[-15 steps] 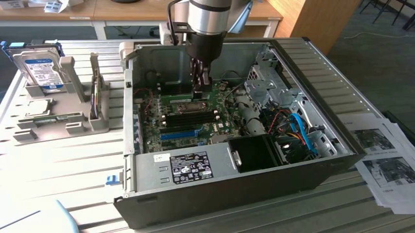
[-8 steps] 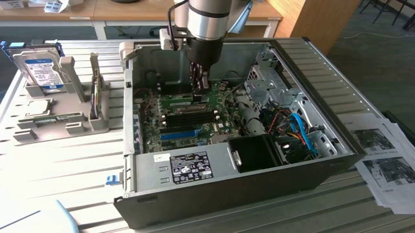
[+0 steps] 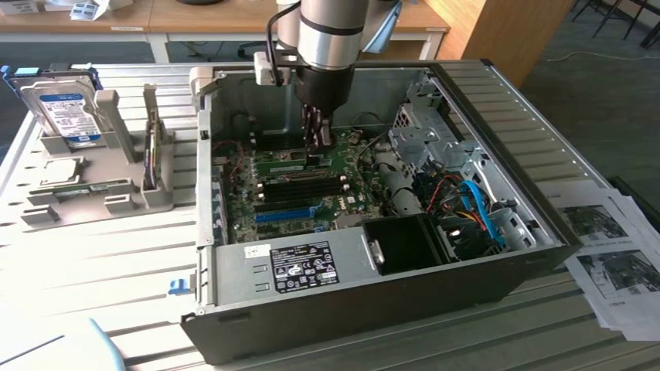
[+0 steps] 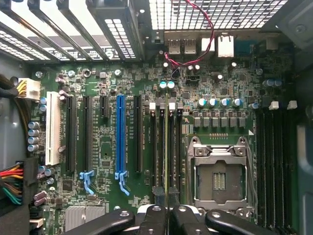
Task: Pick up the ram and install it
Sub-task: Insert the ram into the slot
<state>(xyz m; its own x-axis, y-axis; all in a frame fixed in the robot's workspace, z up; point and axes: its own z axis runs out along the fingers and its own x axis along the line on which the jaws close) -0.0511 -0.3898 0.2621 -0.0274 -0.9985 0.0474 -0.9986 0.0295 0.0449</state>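
The ram (image 4: 166, 147) is held edge-on in the gripper (image 4: 166, 215) and appears in the wrist view as a thin green strip. It runs lengthwise along the bank of black memory slots (image 4: 156, 147) and is aligned with them. Whether its lower edge touches a slot cannot be determined. The jaws are closed on the ram, one dark finger pad on each face of the stick.

In the exterior view, the arm (image 3: 328, 35) descends vertically from above. Its wrist is upright and the gripper (image 3: 315, 133) points straight down into the open computer case (image 3: 536, 154). The fingers hang inside the case walls, above the green motherboard (image 4: 98, 196).

On the motherboard, the memory slots lie between the long blue expansion slot (image 4: 120, 137) and the empty CPU socket (image 4: 220, 174) with its metal frame.

The case rests on a white slatted table (image 3: 103, 255). On the exterior view's left, close beside the case, a grey holder (image 3: 124, 139) carries a blue-labelled hard drive (image 3: 64, 112) standing upright. Printed papers (image 3: 608, 255) lie on the exterior view's right.
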